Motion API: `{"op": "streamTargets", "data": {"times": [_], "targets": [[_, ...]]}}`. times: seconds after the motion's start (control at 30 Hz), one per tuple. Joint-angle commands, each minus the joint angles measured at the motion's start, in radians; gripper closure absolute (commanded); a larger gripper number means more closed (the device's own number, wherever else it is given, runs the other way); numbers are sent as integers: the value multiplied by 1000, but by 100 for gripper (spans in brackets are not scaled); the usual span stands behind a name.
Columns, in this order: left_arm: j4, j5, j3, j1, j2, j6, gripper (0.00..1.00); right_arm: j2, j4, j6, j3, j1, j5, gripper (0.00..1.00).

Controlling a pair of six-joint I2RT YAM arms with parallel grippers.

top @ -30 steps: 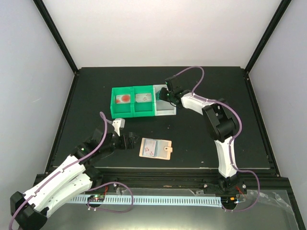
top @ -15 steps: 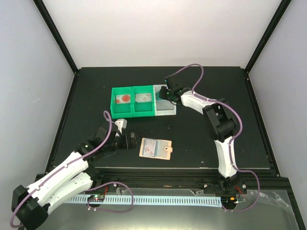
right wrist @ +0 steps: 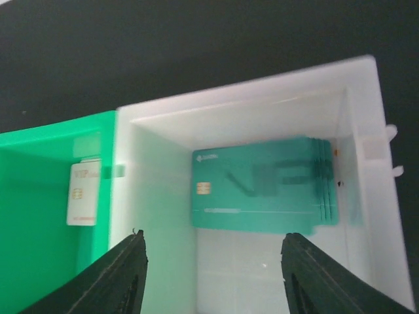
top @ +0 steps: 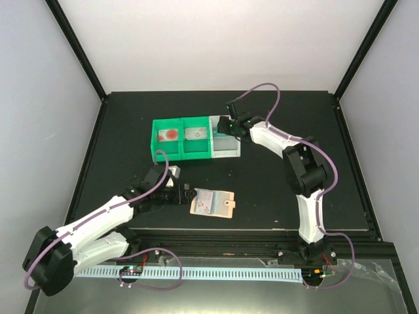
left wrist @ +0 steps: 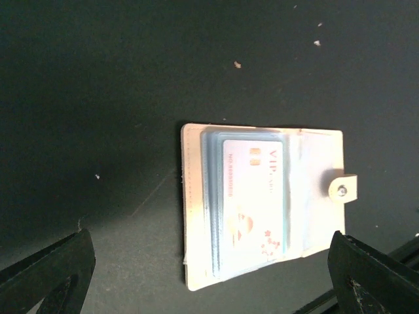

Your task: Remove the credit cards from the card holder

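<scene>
- While the card holder (top: pixel 224 197) lies open and flat on the worktop (top: pixel 262 183) near its front edge, one pale VIP card (left wrist: pixel 252 199) sits tucked in its clear pocket.
- Teal credit cards (right wrist: pixel 262 193): a slightly fanned stack on the floor of the white end compartment of the green-and-white bin (top: pixel 182 154), well apart from the holder.
- Left gripper (top: pixel 185 195): spread wide, empty, low over the worktop just beside the holder's left edge and facing it.
- Right gripper (top: pixel 229 125): open, empty, hanging above the white compartment.
- Risk 1: nothing pins the holder. A pull on the VIP card would likely drag or flip the whole holder because the sleeve grips the card.
- Risk 2: the card lies flush, so the fingers may pinch sleeve and cover together.
- Risk 3: if the right gripper comes down off-centre, it could catch the bin wall and shift the bin.
</scene>
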Motion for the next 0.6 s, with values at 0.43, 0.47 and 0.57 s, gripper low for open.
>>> {"op": "streamTargets", "data": {"times": [0.43, 0.47, 0.57], "targets": [[286, 138, -75, 5, 218, -26, 3, -382, -16, -144, -277, -5, -112, 37], [309, 150, -85, 5, 218, -34, 4, -406, -30, -155, -294, -4, -111, 37], [368, 181, -110, 6, 220, -56, 8, -500, -35, -144, -381, -3, -107, 37]]}}
